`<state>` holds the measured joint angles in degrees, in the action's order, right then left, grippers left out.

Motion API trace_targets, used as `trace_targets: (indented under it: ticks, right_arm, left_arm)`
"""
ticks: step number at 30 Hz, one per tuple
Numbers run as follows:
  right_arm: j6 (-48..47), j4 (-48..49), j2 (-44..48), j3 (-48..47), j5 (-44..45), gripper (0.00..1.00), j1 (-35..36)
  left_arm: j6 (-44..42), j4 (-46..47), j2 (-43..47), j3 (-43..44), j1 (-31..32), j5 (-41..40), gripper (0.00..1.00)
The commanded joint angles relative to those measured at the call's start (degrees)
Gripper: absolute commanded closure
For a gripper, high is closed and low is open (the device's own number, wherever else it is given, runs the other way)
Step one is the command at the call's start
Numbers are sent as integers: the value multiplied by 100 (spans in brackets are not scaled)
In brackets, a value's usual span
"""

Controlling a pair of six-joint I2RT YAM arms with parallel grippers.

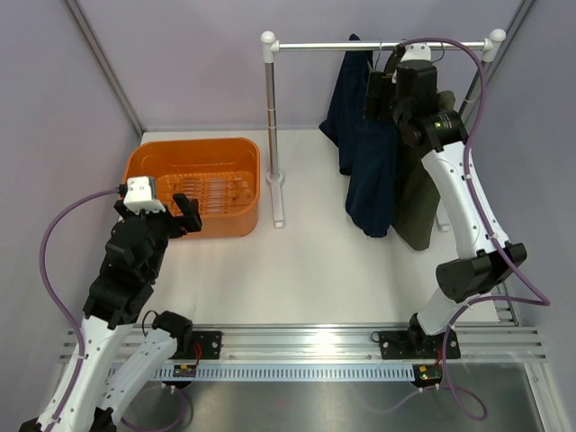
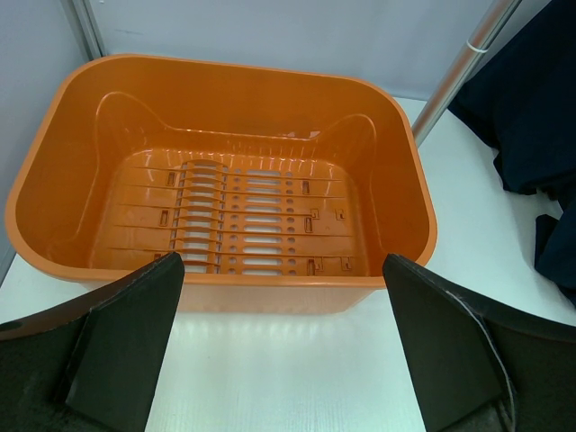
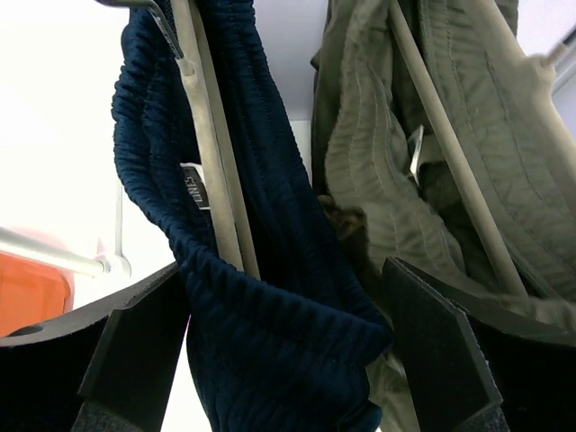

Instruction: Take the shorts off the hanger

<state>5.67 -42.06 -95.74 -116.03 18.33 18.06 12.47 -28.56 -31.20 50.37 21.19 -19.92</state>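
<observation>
Two pairs of shorts hang from hangers on the rail: a navy pair [image 1: 369, 171] and, to its right, an olive pair [image 1: 416, 202]. My right gripper [image 1: 382, 90] is raised at their waistbands, just under the rail. In the right wrist view the ribbed navy waistband [image 3: 270, 342], draped over a beige hanger bar [image 3: 211, 162], lies between the wide-apart fingers of the open right gripper [image 3: 283, 270]. The olive waistband [image 3: 378, 171] hangs on its own hanger [image 3: 441, 135] behind. My left gripper [image 1: 175, 220] stands open and holds nothing, high by the basket.
An orange plastic basket [image 1: 193, 144] sits at the back left, directly in front of the left gripper [image 2: 283, 270], with nothing inside it [image 2: 225, 67]. The white clothes rack has a top rail [image 1: 315, 45] and a post [image 1: 270, 117] beside the basket.
</observation>
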Motion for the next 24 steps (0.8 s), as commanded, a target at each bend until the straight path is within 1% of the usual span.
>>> trace_targets:
  ticks: [1,7,10,13,15,18,21,23,24]
  right_arm:
    - [-207,357,-85,-342,4,6,66]
    - [-207,901,319,-69,-40,6,66]
    - [-268,1332,486,28,39,4,57]
    - [-356,1368,259,-332,110,4,66]
    - [-365,1166,-5,-673,75,4,66]
    - [-330,1244,-67,-641,30,4,57]
    - [-400,1525,-155,-587,188,4,66]
    - [-470,1491,-417,-736,277,4,57]
    - [-471,1395,-558,-1042,303,5,57]
  left_arm:
    - [-34,307,61,17,-18,15,1]
    - [-43,307,44,17,-18,6,1]
    - [-43,307,35,17,-18,6,1]
    - [-43,307,35,17,-18,6,1]
    - [-43,307,44,17,-18,-3,1]
    - [-43,298,61,8,-18,-20,1]
    - [-43,307,61,8,-18,-20,1]
    - [-43,307,53,8,-18,-20,1]
    - [-43,307,61,8,-18,-20,1]
